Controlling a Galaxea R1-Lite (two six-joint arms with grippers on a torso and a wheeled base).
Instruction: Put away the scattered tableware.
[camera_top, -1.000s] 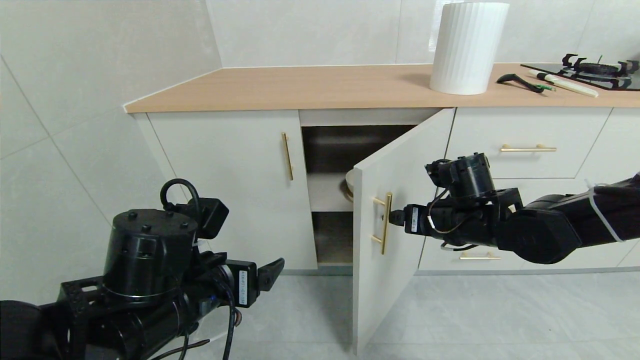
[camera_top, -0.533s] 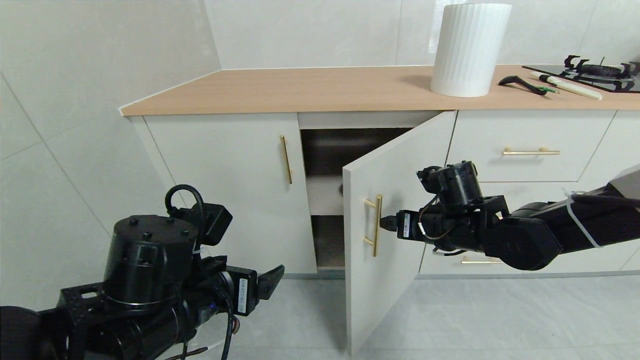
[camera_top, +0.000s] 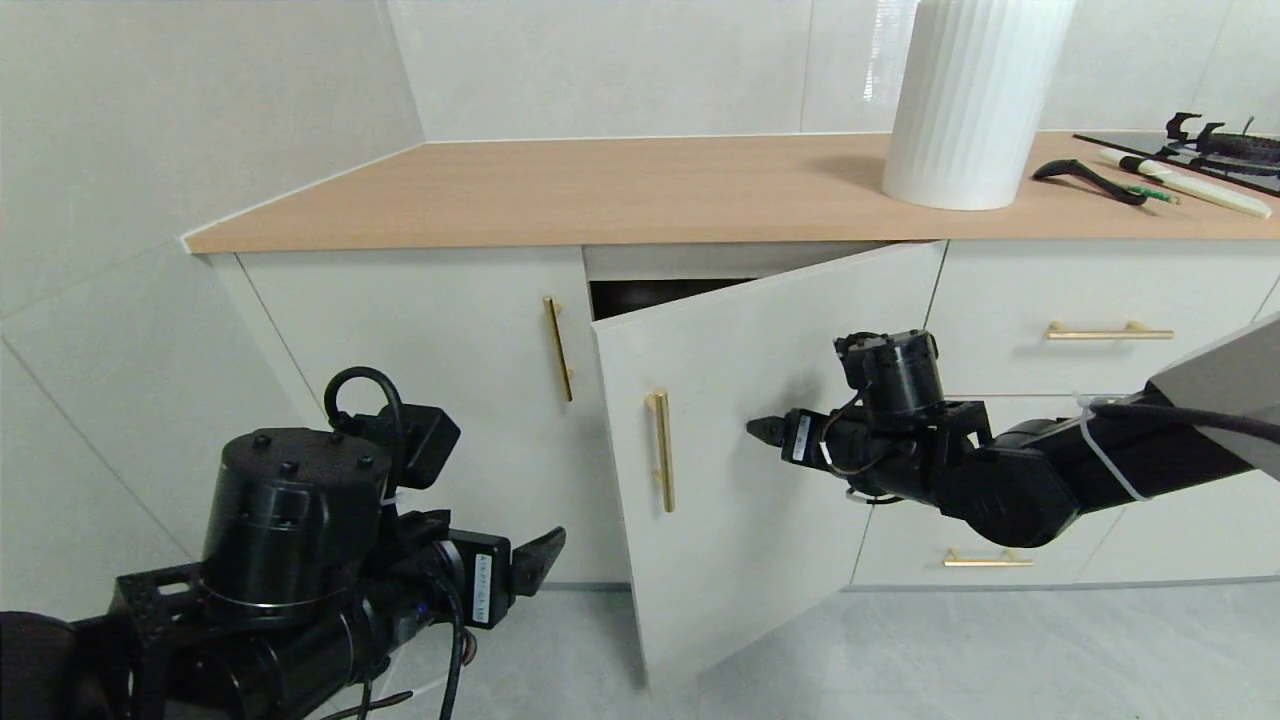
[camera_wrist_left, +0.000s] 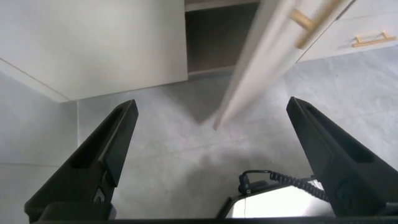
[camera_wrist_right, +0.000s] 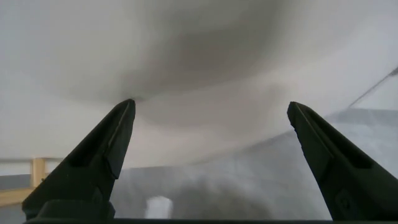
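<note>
Jaws first: on your right gripper (camera_top: 762, 428) they stand spread wide with nothing held, the tips right up at the face of the cabinet door (camera_top: 760, 540), just beside its brass handle (camera_top: 660, 450); whether they touch the panel cannot be told. Your left gripper (camera_wrist_left: 211, 107), at the lower left of the head view, is also wide apart and empty, hanging over the floor. The door still stands well ajar, with a dark gap (camera_top: 650, 295) showing along its top edge at centre frame, but you cannot see what is inside the cupboard. On the countertop (camera_top: 600, 185), at the upper right of the frame, a black utensil (camera_top: 1090, 180) and a cream utensil (camera_top: 1195, 185) lie out in the open beside the tall white ribbed container (camera_top: 965, 100). Judging from that, the door still wants pushing home, and those two pieces are the tableware not yet put away, so the job looks only partly done.
</note>
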